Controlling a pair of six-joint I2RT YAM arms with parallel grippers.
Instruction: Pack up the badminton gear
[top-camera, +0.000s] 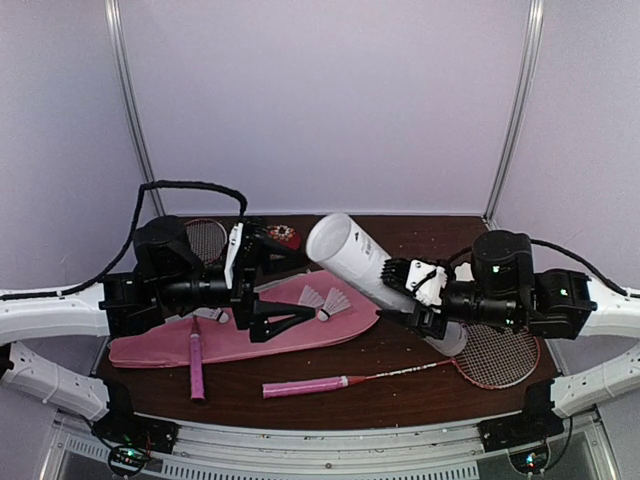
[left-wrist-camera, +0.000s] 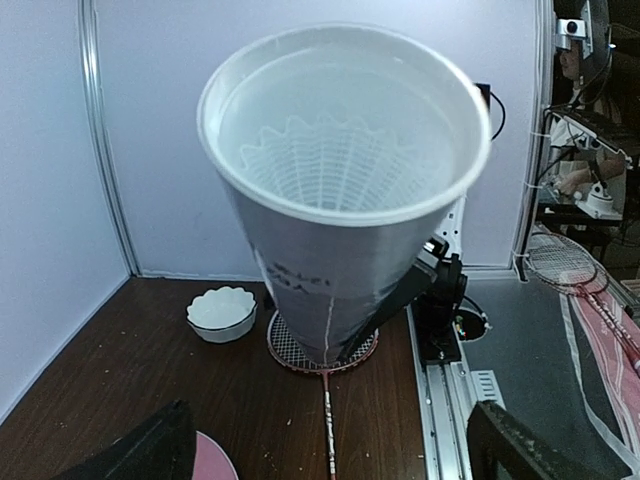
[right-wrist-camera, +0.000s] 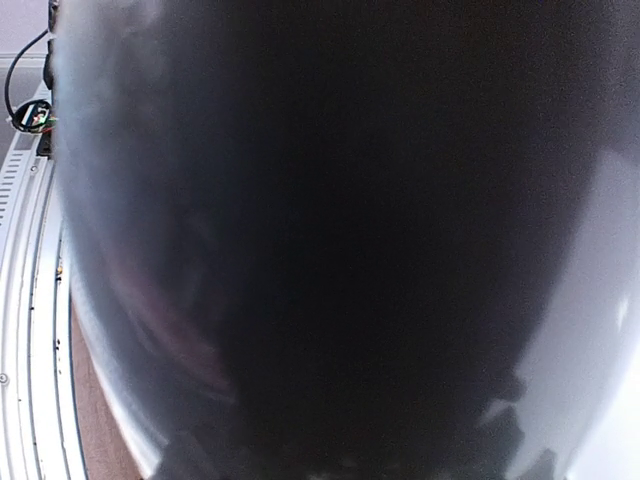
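Note:
My right gripper (top-camera: 405, 296) is shut on the long white tube (top-camera: 375, 275), holding it tilted with its open mouth up and to the left. In the left wrist view that mouth faces the camera, and one white shuttlecock (left-wrist-camera: 340, 165) sits deep inside the tube (left-wrist-camera: 340, 200). The tube (right-wrist-camera: 350, 250) fills the right wrist view and hides the fingers. My left gripper (top-camera: 290, 316) (left-wrist-camera: 330, 462) is open and empty over the pink bag (top-camera: 160, 345), short of the tube's mouth. Three shuttlecocks (top-camera: 326, 300) lie on the bag. One racket (top-camera: 305, 387) lies at the front, the other racket (top-camera: 196, 365) on the left.
A small dark red dish (top-camera: 282, 236) sits at the back behind the left arm. A white scalloped bowl (left-wrist-camera: 222, 312) stands on the table beyond the front racket's head (left-wrist-camera: 295, 350). The table's metal rail (left-wrist-camera: 450, 400) runs along the near edge.

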